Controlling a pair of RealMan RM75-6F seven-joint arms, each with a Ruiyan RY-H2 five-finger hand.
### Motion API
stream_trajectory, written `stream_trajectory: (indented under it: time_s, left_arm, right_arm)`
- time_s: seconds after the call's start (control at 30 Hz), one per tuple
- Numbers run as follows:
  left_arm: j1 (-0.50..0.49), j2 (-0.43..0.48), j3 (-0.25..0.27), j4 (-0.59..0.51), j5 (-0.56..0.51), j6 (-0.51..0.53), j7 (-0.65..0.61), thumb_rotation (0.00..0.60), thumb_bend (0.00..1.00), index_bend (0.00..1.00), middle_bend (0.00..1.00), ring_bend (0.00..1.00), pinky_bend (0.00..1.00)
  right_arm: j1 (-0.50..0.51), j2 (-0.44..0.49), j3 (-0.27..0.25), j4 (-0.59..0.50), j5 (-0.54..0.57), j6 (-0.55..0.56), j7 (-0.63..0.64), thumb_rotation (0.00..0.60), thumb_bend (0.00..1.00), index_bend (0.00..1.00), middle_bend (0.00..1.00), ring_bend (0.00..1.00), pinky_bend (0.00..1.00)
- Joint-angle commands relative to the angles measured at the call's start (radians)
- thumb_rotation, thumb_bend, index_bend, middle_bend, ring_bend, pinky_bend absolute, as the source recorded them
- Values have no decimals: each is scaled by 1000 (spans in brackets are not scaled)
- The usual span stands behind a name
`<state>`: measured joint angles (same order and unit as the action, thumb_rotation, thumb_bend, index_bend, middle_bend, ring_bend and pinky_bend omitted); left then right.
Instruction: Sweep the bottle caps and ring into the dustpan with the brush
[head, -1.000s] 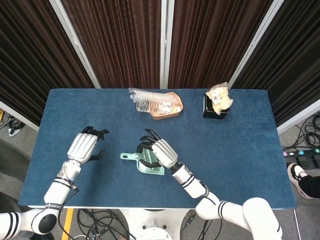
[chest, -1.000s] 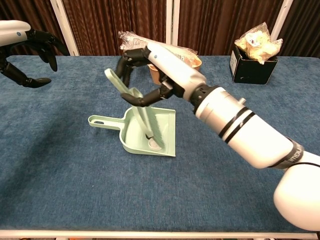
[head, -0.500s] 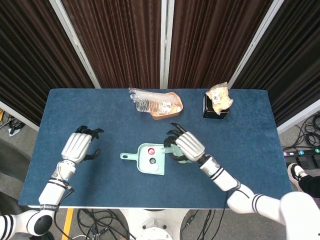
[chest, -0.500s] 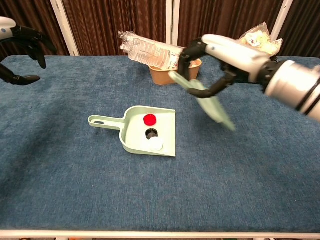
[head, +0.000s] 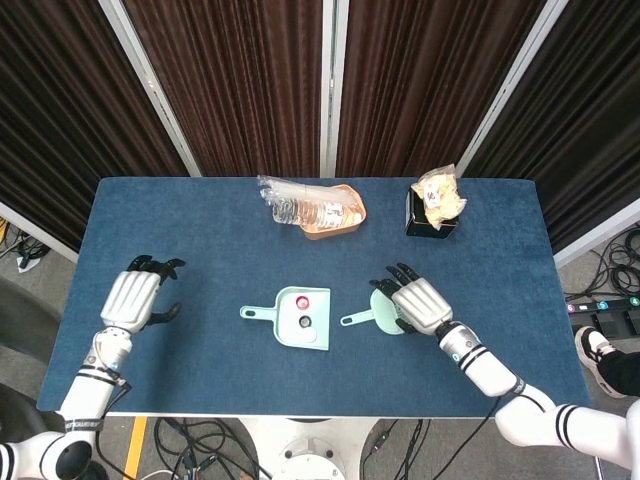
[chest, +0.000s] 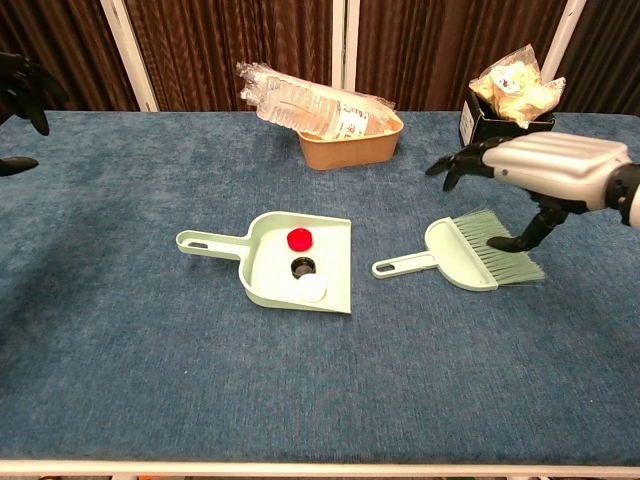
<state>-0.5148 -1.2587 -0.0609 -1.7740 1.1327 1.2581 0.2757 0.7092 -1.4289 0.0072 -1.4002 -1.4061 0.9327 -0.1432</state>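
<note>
Green dustpan (chest: 340, 275) holds red cap (chest: 298, 239), white cap (chest: 313, 289), dark ring (chest: 300, 266). Brush (chest: 470, 255) flat on table beside pan. Right hand (chest: 545, 165) open above bristles, left hand (head: 135, 297) open, empty. Sweep judged done; next: withdraw right hand.

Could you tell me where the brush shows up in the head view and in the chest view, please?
Head view: the brush lies right of centre, its bristle end under the right hand.
Chest view: it lies flat at centre right, handle pointing left.
Shared landmark: the dustpan, just left of the brush in both.
</note>
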Motion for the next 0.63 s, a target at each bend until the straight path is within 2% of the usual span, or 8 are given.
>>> stream_trajectory:
  time_s: [0.03,0.17,0.33,0.53,0.63]
  left_arm:
    - [43,-7,7,68,57,49,-53,600,270,232,354,274,163]
    - [98,0,31,145,103,95,-112,600,250,244,354,274,150]
    - [198,26,60,186,138,190,-176,600,204,243,354,274,136]
    - [307,75,97,167,135,259,-192,600,204,242,349,234,103]
    - [358,78,108,154,138,299,-204,600,204,240,326,217,97]
  right_arm:
    - [-92,65,7,-22,-34,164,71,600,229,84,202,0,0]
    - [-198,152,-1,-21,-47,310,189,600,284,130,240,0,0]
    - [-357,235,-22,-25,-53,502,309,600,289,133,240,0,0]
    - [-514,265,-42,-29,-67,686,368,600,292,132,239,0,0]
    - [-563,265,-48,-40,-71,726,383,600,298,132,236,0,0]
